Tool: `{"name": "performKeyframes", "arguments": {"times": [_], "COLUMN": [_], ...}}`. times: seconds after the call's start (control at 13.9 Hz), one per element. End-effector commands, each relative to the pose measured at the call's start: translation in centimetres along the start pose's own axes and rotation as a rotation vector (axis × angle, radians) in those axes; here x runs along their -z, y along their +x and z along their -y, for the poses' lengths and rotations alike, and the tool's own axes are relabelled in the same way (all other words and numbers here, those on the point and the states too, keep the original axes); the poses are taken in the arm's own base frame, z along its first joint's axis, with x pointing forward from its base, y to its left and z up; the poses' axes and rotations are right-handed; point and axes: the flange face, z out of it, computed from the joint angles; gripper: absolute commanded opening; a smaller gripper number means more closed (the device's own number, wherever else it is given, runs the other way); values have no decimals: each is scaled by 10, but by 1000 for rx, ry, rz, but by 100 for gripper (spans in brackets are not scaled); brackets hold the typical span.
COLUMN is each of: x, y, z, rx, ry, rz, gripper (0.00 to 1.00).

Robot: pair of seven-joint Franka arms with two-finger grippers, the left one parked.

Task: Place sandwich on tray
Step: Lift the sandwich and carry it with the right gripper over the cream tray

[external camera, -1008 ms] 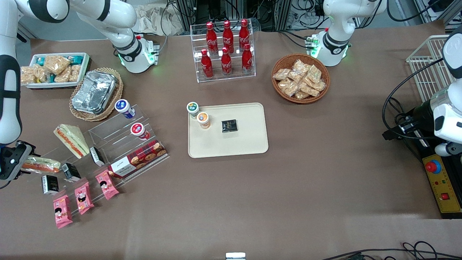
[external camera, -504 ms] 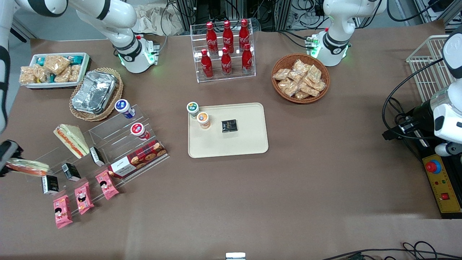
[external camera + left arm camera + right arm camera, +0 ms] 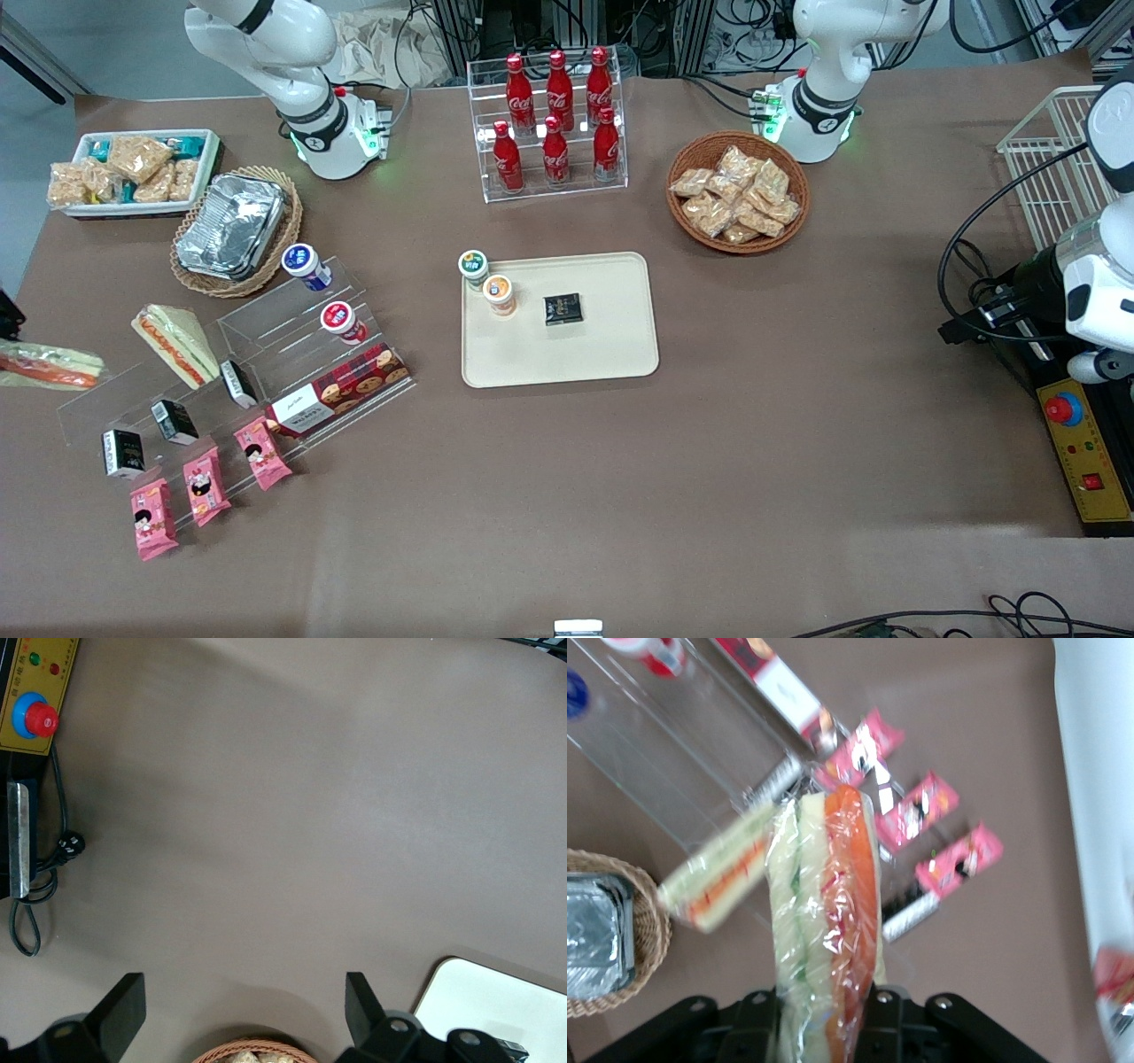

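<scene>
pale, green and orange-striped sandwich (image 3: 824, 930); beige tray (image 3: 611, 346); black gripper (image 3: 824, 1014)

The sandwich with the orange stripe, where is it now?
The sandwich is held up in the end effector, at the working arm's end of the table, not on the tray.

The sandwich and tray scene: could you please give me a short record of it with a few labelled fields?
sandwich: clear-wrapped wedge, lifted off the clear stepped rack, at the working arm's end of the table
tool: shut on the sandwich, nearly out of the front view
tray: beige, flat on the table, apart from the sandwich
on tray: orange-lidded cup, black packet; green-lidded cup at its corner
second sandwich: triangular one resting on the rack
task state: sandwich not yet on tray
</scene>
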Motion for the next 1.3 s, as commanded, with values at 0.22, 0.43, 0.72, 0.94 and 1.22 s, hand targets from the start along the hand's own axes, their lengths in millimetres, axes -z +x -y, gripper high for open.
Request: {"name": "performKeyframes", "arguments": {"times": [0.22,0.43,0.72,0.94,1.22], "x": [11,4,-11,-39,-97], "y": [152,215,332,399,477], "z": [22,35,78,107,135], "rx": [14,81,82,132,177], "ry": [35,54,81,100,73], "rz": [-27,-51,-31,-10,-1], "gripper": [0,0,0,0,0]}}
